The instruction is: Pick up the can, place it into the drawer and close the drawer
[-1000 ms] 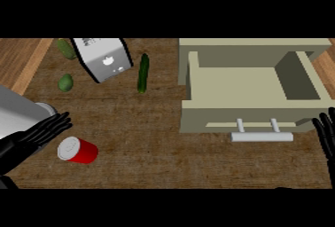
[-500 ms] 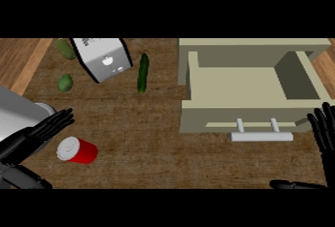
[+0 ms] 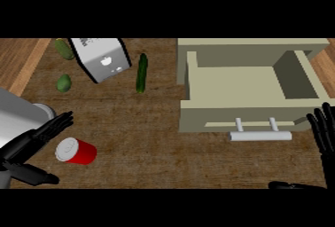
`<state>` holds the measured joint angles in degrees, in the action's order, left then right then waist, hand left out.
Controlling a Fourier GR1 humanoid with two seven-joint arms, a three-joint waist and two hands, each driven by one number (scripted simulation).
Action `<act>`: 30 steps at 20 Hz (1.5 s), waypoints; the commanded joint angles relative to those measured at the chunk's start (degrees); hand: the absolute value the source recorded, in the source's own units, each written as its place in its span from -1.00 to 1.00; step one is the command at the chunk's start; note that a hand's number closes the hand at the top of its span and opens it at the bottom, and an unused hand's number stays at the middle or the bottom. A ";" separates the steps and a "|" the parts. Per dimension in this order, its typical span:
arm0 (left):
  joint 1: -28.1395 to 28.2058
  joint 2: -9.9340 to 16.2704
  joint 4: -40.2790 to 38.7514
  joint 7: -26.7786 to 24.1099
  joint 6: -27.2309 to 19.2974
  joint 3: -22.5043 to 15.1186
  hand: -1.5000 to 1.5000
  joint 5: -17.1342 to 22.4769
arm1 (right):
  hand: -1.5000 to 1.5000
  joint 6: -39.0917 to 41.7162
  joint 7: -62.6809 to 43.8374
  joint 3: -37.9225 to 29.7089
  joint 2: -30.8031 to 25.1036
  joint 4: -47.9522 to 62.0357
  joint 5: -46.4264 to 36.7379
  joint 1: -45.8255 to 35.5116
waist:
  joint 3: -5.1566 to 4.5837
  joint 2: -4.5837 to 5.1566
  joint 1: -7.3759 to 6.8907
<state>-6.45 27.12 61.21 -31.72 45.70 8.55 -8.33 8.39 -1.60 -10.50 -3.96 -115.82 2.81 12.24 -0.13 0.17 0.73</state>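
- One can, red with a pale silver end, stands upright on the brown counter at the lower left
- Its long axis is vertical: the silver end is its top and faces up, the red body trails to the right and slightly down in the view
- One drawer, beige, stands pulled open at the upper right, well apart from the can; its inside shows a single bare compartment
- One pale bar handle sits on the drawer's front, held off by two short posts
- Two hands are in view: the left hand comes in from the lower left, its fingers straight and close together, the fingertips just above and left of the can; whether the thumb touches the can cannot be told
- The right hand shows at the right edge, fingers straight and slightly apart, pointing up, just right of the drawer front; it holds nothing
- One silver, boxy appliance lies tilted at the upper left
- One long dark green cucumber lies nearly upright in the view, just right of the appliance
- Two smaller green vegetables: one at the top left beside the appliance, one lower down on the counter
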 commanded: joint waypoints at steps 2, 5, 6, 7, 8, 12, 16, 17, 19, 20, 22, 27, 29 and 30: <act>1.12 2.23 -4.35 -11.95 5.98 -2.81 -1.00 -1.16 | -1.00 -0.01 -1.64 0.79 0.38 -3.98 -0.69 2.35 | 0.04 -0.16 -0.19; -2.85 0.50 -11.21 -15.61 1.18 -6.53 -1.00 -4.46 | -1.00 1.28 1.80 -1.11 0.00 -0.68 1.43 1.51 | -0.03 0.11 0.64; -4.19 1.13 -12.59 -14.76 1.54 -5.95 -1.00 -3.31 | -1.00 -0.11 2.62 1.85 2.57 -2.40 -1.84 3.98 | 0.00 0.03 0.55; -2.92 2.55 -13.13 -17.68 1.34 -6.60 -1.00 -4.12 | -1.00 1.94 1.33 -1.79 -1.00 -0.45 1.43 1.75 | 0.02 0.02 0.17; -5.14 3.53 -14.64 -16.33 2.05 -6.19 -1.00 -3.31 | -1.00 0.20 0.29 0.77 1.14 -1.95 -0.60 1.68 | 0.03 0.01 0.13; -11.06 2.08 -21.18 -15.25 0.10 -7.91 -1.00 -3.37 | -1.00 -0.56 -0.25 1.71 1.70 -2.05 -1.71 0.65 | -0.02 0.17 0.60; -8.35 3.83 -22.85 -21.79 -0.73 -10.14 -1.00 -4.05 | -1.00 1.29 0.89 0.59 0.59 -2.16 -0.51 2.30 | -0.04 0.17 0.66; -10.93 2.13 -23.23 -18.98 -1.35 -10.04 -1.00 -2.99 | -1.00 0.33 -0.15 0.18 0.37 0.13 -0.75 -0.61 | -0.02 0.25 0.48; -7.59 1.38 -21.27 -20.29 -3.19 -12.36 -1.00 -4.00 | -1.00 -0.71 -0.85 1.29 1.67 -3.40 -1.73 1.00 | 0.01 0.01 0.20; -9.99 1.95 -23.95 -20.52 -2.65 -11.21 -1.00 -2.87 | -1.00 0.89 -0.68 -0.91 0.09 -2.94 0.94 1.05 | 0.00 0.10 0.62; -11.49 -0.11 -24.99 -18.88 -3.72 -12.74 -1.00 -3.30 | -1.00 -0.24 -1.36 2.32 2.20 -4.29 -2.09 2.94 | 0.00 0.05 0.73; -13.84 1.37 -29.36 -21.59 -2.84 -13.18 -1.00 -2.90 | -1.00 0.97 -4.23 -1.21 -0.71 -4.86 1.86 -0.04 | 0.02 0.07 0.28; -12.77 1.06 -30.45 -24.31 -5.12 -14.15 -1.00 -3.98 | -1.00 2.16 -3.49 -3.23 -1.36 -5.71 3.47 2.95 | 0.03 0.00 0.44; -11.17 0.44 -26.63 -22.73 -3.61 -15.34 -1.00 -3.27 | -1.00 0.76 -3.16 -2.73 -0.66 -4.90 2.14 1.05 | 0.10 -0.17 -0.32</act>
<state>-18.72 27.66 33.59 -47.72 32.85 -5.38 -12.09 9.21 -4.70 -11.49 -3.97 -120.62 4.15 13.59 -0.08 0.19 1.06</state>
